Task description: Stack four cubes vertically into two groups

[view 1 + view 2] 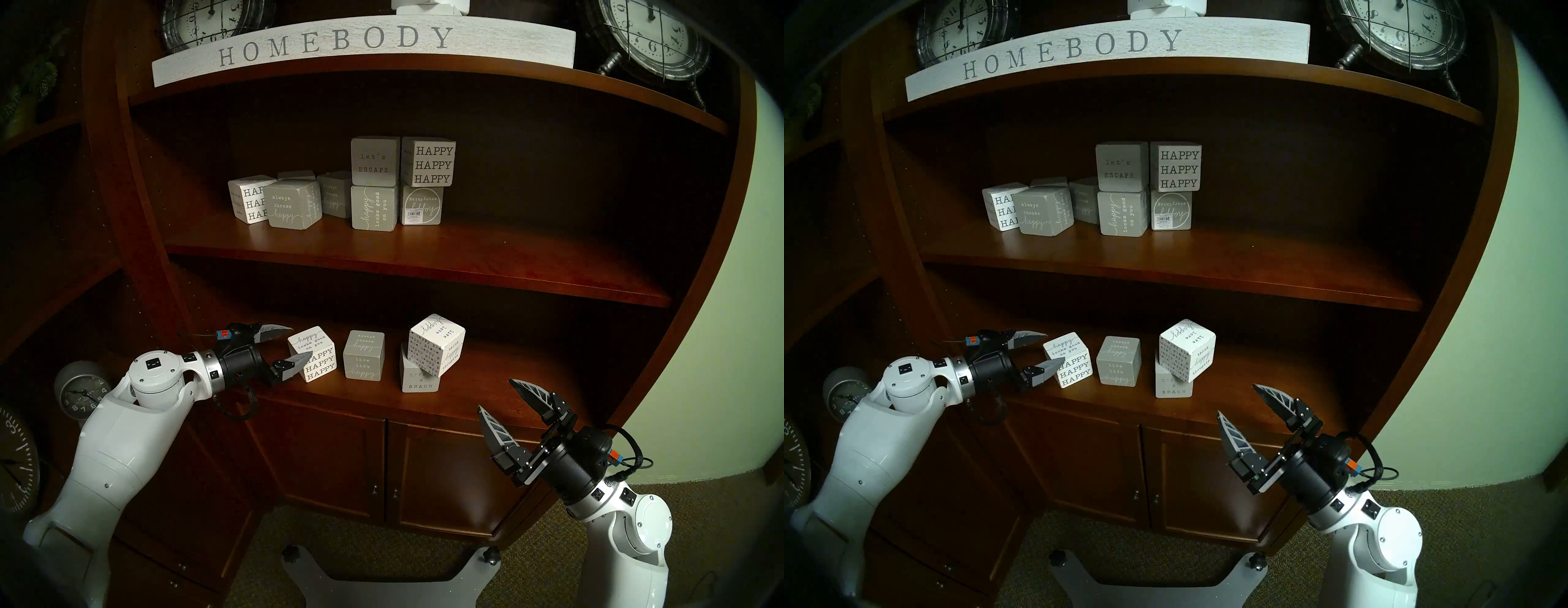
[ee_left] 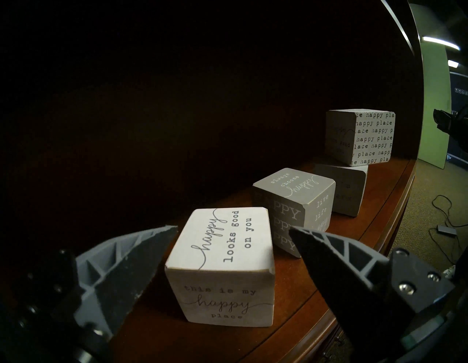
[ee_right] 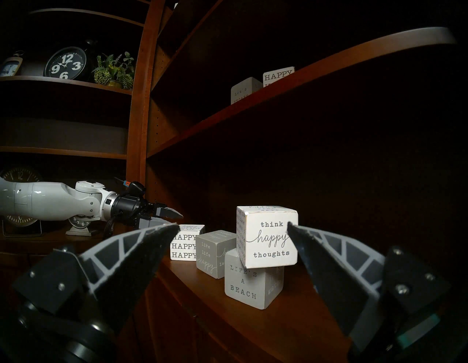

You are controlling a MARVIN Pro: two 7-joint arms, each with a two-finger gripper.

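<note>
On the lower shelf a white "HAPPY HAPPY HAPPY" cube stands leftmost, with a grey "live life happy" cube beside it. To their right, a white "think happy thoughts" cube sits skewed on top of a pale grey "LIFE'S A BEACH" cube. My left gripper is open, its fingertips on either side of the white cube's near corner without gripping it. My right gripper is open and empty, in front of the shelf and facing the stacked pair.
The middle shelf holds two cube stacks, "let's ESCAPE" and another "HAPPY" cube on top, plus several loose cubes to the left. A HOMEBODY sign and clocks stand above. Cabinet doors lie below.
</note>
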